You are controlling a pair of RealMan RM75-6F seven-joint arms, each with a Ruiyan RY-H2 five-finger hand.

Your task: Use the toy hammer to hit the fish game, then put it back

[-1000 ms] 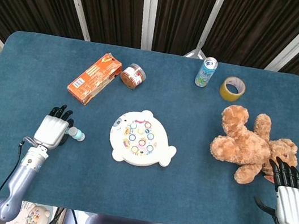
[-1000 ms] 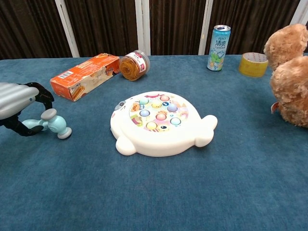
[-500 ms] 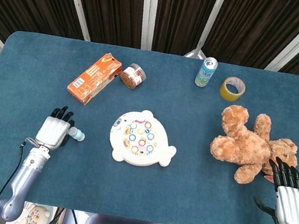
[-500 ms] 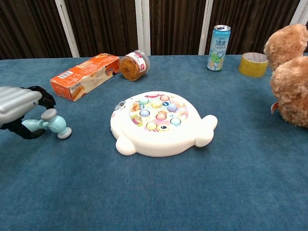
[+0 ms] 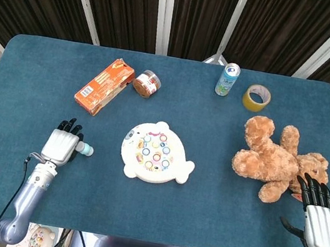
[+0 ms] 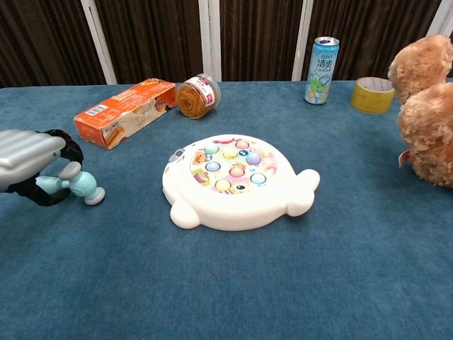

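While we scan from the left, our left hand point(image 6: 28, 164) sits low on the blue counter point(image 5: 215, 202), fingers curled round the handle of the toy hammer point(image 6: 76, 184). Its pale teal head pokes out to the right of the hand and rests on the cloth, well apart from the fish game point(image 5: 156, 152).

Further back on the left we see an orange carton point(image 5: 103, 85) lying flat, and just to its right a small jar point(image 5: 147, 84) on its side.

In the middle sits the fish game, a white fish-shaped board with coloured buttons on top, its tail pointing right.

At the far side right of centre a drink can point(image 5: 227, 79) stands upright, with a roll of yellow tape point(image 5: 256, 97) just beside it.

On the right a brown teddy bear point(image 5: 276, 160) sprawls, and near it at the counter's edge our right hand point(image 5: 318, 212) hovers empty, dark fingers spread toward the bear.
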